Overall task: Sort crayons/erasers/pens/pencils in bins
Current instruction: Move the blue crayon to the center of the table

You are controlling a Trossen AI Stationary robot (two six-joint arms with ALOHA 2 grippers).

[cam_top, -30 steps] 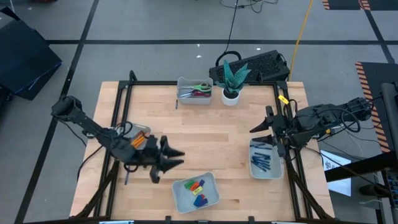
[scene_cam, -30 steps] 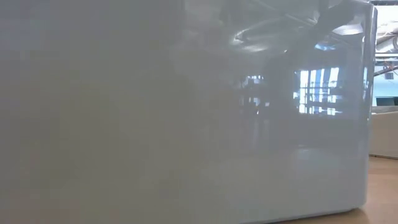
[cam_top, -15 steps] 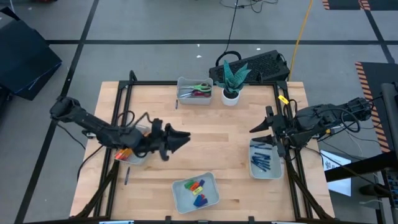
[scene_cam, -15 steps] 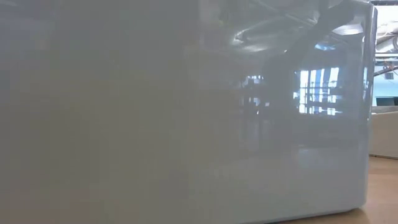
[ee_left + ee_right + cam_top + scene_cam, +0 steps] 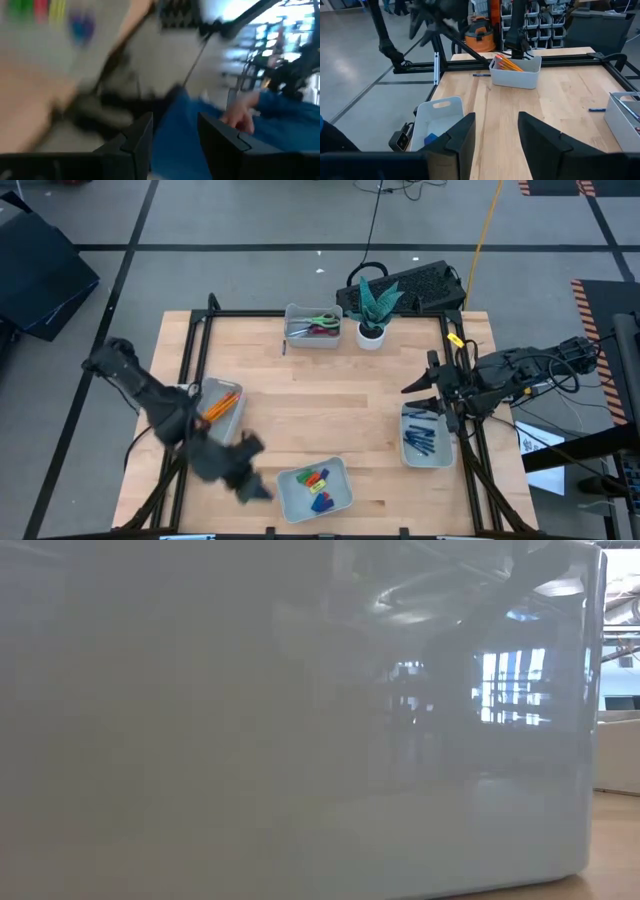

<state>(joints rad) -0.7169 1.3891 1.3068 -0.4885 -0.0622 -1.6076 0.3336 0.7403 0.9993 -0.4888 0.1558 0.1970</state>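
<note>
The left gripper [image 5: 252, 488] has swung down beside the erasers' bin [image 5: 290, 498], fingers apart and empty, likely chasing the stray pen [image 5: 481, 75] lying outside the pencils' bin [image 5: 232, 416].

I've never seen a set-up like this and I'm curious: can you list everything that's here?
bins: four, light grey, one near each table edge
erasers: several, mixed colours, in the near bin
pencils: several, orange, in the left bin
pens: several, dark blue, in the right bin; two more loose on the table
scissors: coloured handles, in the far bin
plant pot: one, white, teal plant, beside the far bin
case with a handle: one, black, behind the table
person's hand: one, blue sleeve, beyond the table
left hand: open, by the near bin
right hand: open, above the right bin
</note>
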